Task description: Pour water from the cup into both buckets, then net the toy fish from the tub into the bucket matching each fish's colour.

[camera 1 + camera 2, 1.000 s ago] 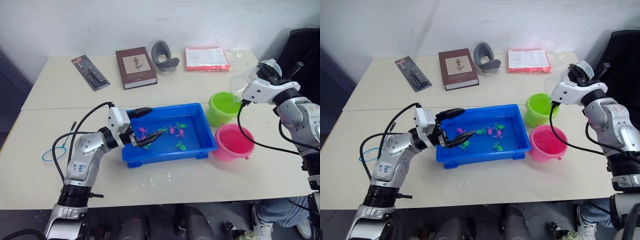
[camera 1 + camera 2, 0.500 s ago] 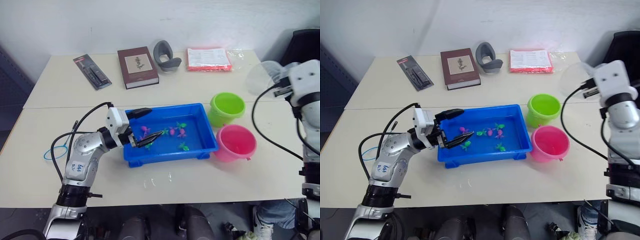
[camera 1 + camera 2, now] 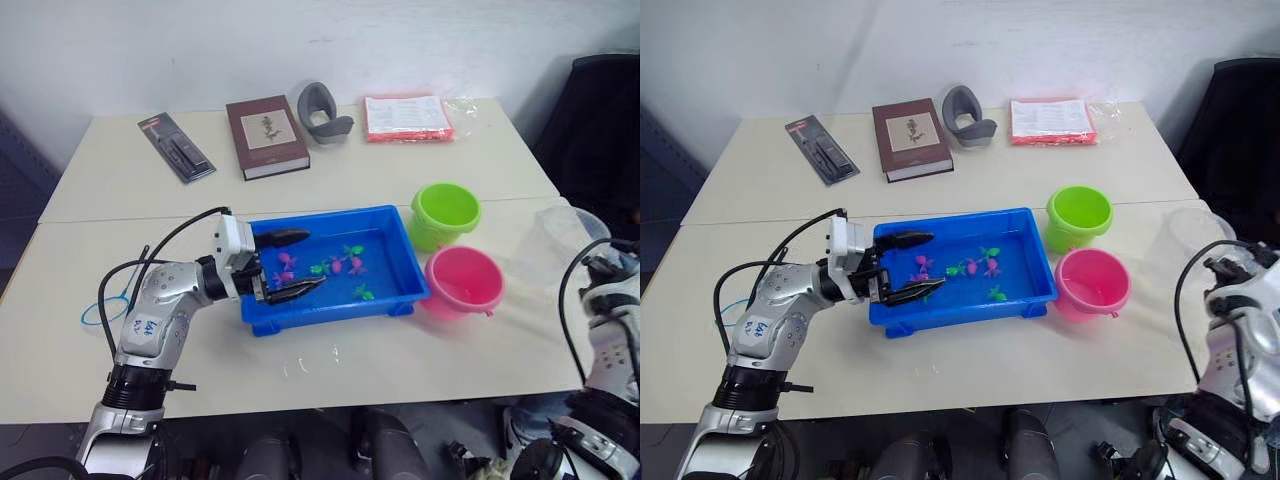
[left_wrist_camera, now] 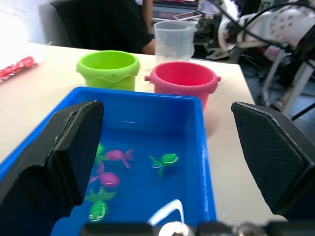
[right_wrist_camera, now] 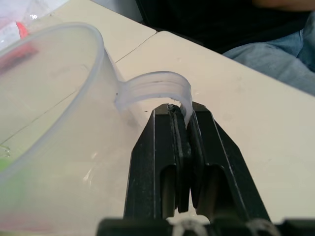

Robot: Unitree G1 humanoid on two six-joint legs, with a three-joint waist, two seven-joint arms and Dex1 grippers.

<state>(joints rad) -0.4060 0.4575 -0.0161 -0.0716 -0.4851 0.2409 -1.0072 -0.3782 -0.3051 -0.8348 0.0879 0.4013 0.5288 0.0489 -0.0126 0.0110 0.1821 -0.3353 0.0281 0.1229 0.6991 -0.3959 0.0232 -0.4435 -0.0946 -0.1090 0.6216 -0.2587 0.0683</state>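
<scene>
Right end effector clamped tight on the handle of the clear cup, holding it upright over the right edge of the table, just right of the pink bucket. Can't tell if any water is left in the cup.

Left end effector spread wide open, holding nothing, hovering over the left end of the blue tub, one finger toward the far rim and the other near the front rim.

Tub sitting mid-table with water and a handful of toy fish in it, some green, some pink, bunched around the middle.

Green bucket just beyond the tub's far right corner, pink bucket right beside the tub's right end, the two buckets nearly touching each other.

Net lying flat on the table way over on the left, behind the left arm, well apart from the tub.

Along the back of the table: a blister-packed tool, a brown book, a grey curved thing, and a red-edged packet.
</scene>
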